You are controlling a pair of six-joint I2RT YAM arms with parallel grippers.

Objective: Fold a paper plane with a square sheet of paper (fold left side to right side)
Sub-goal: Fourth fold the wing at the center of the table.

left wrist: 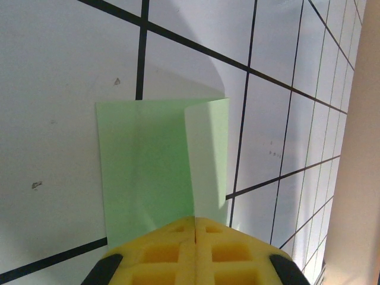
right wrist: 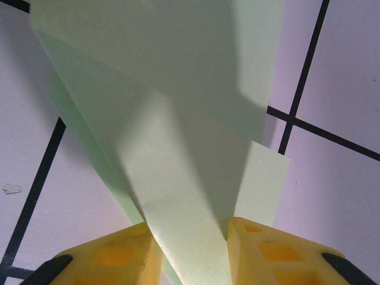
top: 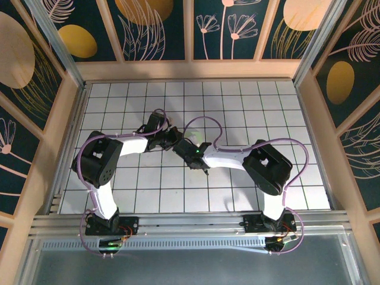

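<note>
**Pinch the flap square before carrying it over**

Top view: the left arm (top: 127,145) and right arm (top: 228,159) meet at the middle of the table (top: 119,101), over the square sheet of paper (top: 200,138), of which a pale sliver shows.

Left wrist: the left gripper (left wrist: 195,224) is clenched at the sheet's near edge, in line with a raised crease. I cannot tell whether it is pinching or pressing.

Right wrist: the right gripper (right wrist: 190,233) has its jaws apart, astride a lifted flap. It should close squarely there and keep the edges aligned.

We saw the left arm (top: 105,160) and the right arm (top: 261,165) bent inward over the white gridded table (top: 273,107), the left gripper (top: 173,136) and right gripper (top: 185,142) close together near its middle, a sliver of pale-green paper (top: 200,138) showing just beyond the right one.
</note>
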